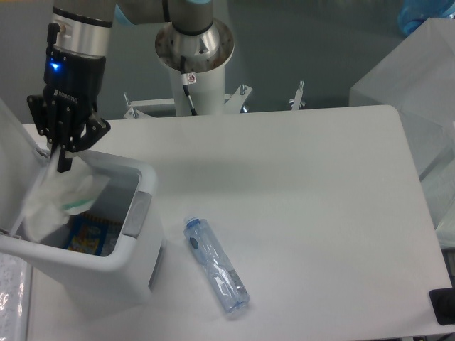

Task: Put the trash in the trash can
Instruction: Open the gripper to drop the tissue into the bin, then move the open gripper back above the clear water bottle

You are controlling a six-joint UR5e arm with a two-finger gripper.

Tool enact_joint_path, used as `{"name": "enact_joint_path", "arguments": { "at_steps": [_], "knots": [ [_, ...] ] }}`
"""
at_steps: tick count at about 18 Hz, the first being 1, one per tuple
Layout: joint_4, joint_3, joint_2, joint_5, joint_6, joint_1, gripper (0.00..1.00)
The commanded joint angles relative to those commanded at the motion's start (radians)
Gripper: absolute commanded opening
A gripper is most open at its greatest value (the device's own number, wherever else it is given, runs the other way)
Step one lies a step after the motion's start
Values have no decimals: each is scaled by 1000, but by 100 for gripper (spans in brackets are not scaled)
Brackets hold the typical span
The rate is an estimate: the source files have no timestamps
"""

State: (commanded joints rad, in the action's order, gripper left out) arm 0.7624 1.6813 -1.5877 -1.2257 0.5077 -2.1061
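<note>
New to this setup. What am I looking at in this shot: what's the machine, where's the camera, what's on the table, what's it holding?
One fixed camera looks down at a white table. The machine is a single robot arm on a round base at the table's far edge. Its two-finger hand hangs over the white boxy plastic trash can, whose flip lid stands open at left. A crumpled white tissue-like wrapper with a green mark hangs from the fingers, sagging into the can's opening. Inside the can lies a colourful blue and yellow packet. A clear bluish plastic bottle lies on its side on the table, right of the can.
</note>
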Motion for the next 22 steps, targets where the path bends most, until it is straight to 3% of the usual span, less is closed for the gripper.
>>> {"name": "enact_joint_path", "arguments": {
  "at_steps": [7, 15, 20, 22],
  "knots": [
    [-2, -104, -21, 3, 12, -115, 100],
    [-2, -301, -199, 2, 47, -275, 100],
    [-6, -341, -258, -2, 75, -330, 100],
    [-49, -315, -253, 2, 122, -336, 100]
  ]
}}
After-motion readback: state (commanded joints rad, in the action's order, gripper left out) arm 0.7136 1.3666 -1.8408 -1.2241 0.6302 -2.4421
